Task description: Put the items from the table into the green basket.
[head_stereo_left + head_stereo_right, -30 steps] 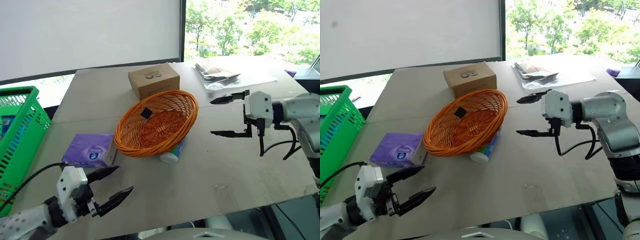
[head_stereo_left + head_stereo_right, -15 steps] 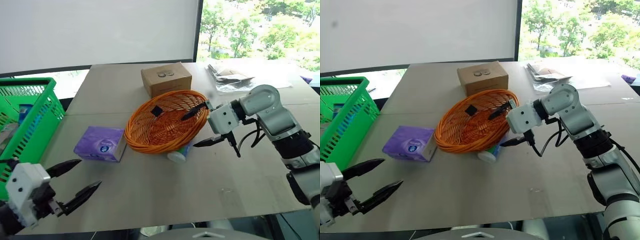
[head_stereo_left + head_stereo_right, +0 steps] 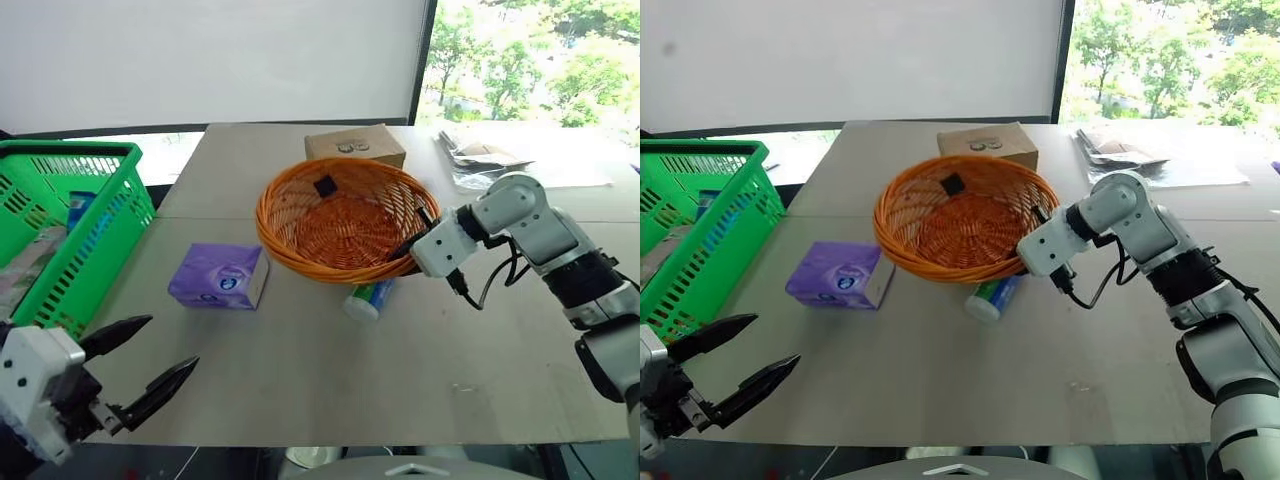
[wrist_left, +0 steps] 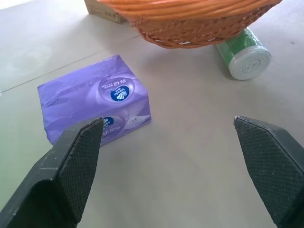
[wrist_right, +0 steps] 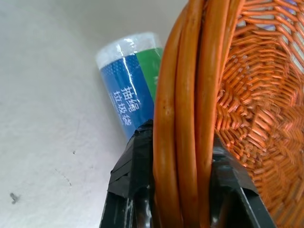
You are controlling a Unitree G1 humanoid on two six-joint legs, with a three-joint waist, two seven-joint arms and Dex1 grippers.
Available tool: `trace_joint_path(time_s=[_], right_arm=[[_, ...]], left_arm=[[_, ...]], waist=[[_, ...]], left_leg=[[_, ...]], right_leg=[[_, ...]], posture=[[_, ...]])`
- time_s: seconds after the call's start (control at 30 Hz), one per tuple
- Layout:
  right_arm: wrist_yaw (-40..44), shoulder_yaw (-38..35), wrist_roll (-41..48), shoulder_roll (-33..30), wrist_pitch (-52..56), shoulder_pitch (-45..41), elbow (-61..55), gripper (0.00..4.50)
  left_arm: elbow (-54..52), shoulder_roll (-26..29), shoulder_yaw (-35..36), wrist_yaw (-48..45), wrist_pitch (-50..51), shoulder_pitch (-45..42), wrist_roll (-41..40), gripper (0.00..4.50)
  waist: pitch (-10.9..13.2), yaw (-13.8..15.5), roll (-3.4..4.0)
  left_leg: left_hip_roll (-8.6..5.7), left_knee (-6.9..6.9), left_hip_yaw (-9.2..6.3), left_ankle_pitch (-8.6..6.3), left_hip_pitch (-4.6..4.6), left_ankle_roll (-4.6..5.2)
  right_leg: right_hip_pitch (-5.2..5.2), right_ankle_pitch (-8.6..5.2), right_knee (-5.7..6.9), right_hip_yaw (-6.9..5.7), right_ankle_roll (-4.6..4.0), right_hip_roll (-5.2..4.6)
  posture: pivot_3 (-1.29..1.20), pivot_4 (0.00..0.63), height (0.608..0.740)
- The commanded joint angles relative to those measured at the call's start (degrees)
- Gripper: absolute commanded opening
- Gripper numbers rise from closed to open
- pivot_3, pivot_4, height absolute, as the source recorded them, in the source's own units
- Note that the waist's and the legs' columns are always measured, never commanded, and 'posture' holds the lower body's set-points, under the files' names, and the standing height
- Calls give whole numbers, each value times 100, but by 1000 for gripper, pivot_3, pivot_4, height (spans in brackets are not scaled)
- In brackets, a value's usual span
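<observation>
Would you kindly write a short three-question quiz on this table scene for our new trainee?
1. True or false: the right gripper is shut on the rim of the orange wicker bowl.
2. What lies partly under the bowl? A) purple tissue packet B) green-and-white tube C) cardboard box
3. Fill in: the left gripper is ____, holding nothing.

Key: 1 true; 2 B; 3 open.

Bright daylight from window (image 3: 530, 60); soft shadows, sharp focus.
</observation>
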Motion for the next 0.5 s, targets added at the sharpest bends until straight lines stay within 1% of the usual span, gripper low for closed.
trace_joint_path(time_s=[0.03, 0.13, 0.27, 0.4, 0.5], right_arm=[[-174, -540, 150, -239, 199, -225, -150, 366], [-330, -886, 114, -614, 453, -410, -67, 366], [-608, -1249, -42, -1141, 1049, -466, 166, 366], [-1213, -1414, -589, -1712, 1204, -398, 985, 366], [-1738, -1335, -1024, -1945, 958, -490, 1811, 366]], left_arm=[[-16, 204, 47, 66, 98, -269, -262, 4500], [16, 375, -30, 187, 253, -620, -484, 4500], [21, 600, -314, 391, 460, -1152, -679, 4500], [109, 843, -841, 560, 628, -1785, -669, 4500], [251, 990, -1200, 596, 721, -2194, -596, 4500]], waist=[[-1, 39, -1], [0, 145, 1], [-1, 188, 0], [-7, 203, -2], [-8, 138, -1]], left_leg=[[-1, 1, 0, 1, -12, -1], [-6, 10, -3, 4, -58, -5], [-9, 9, 9, 3, -69, -6], [-13, 9, 30, 3, -69, -6], [-19, 11, 39, 3, -69, -5]], right_leg=[[-12, 0, 0, 0, 0, 0], [-51, 3, 4, -5, -2, 12], [-61, 3, 3, -4, -3, 12], [-59, 3, 1, -6, -3, 11], [-60, 3, 1, -1, -2, 9]], posture=[[403, 0, 740], [386, 0, 740], [355, 0, 740], [290, 0, 740], [274, 0, 740]])
